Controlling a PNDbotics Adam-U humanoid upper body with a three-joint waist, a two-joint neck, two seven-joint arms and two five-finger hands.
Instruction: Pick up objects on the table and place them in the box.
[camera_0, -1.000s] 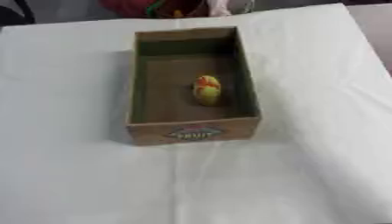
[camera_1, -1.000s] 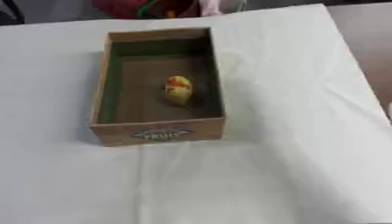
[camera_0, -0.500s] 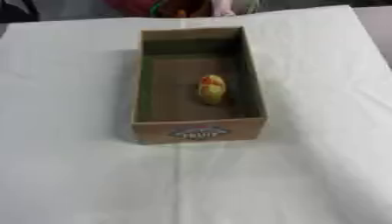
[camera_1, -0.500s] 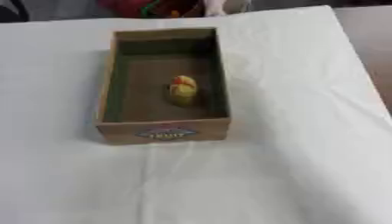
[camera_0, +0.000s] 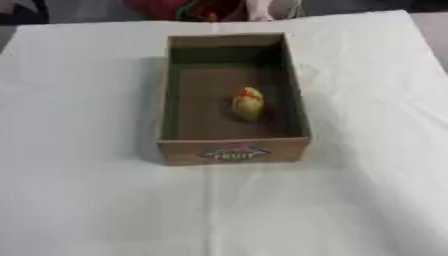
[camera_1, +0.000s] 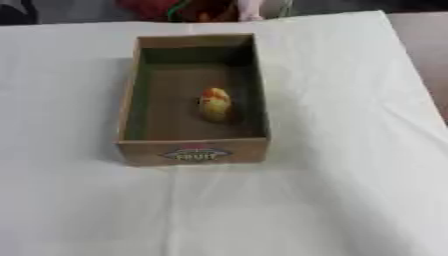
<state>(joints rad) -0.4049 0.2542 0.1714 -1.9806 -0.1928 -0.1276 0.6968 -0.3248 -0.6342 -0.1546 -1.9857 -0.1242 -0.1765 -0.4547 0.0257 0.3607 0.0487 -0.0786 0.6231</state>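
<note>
A brown cardboard box (camera_0: 233, 151) with a label on its near wall stands lengthwise in the middle of the white-covered table (camera_0: 79, 200). Inside it, toward the right wall, lies a small yellow object with a red patch (camera_0: 248, 103). The same object (camera_1: 214, 104) shows in the right eye view. Neither of my hands shows in either view.
Red and other coloured things (camera_0: 188, 9) sit beyond the table's far edge. The table's right edge (camera_1: 420, 60) shows in the right eye view, with a brownish surface past it.
The whole picture has drifted a little right and down, so the camera moved. The box and the yellow object have not moved relative to each other.
</note>
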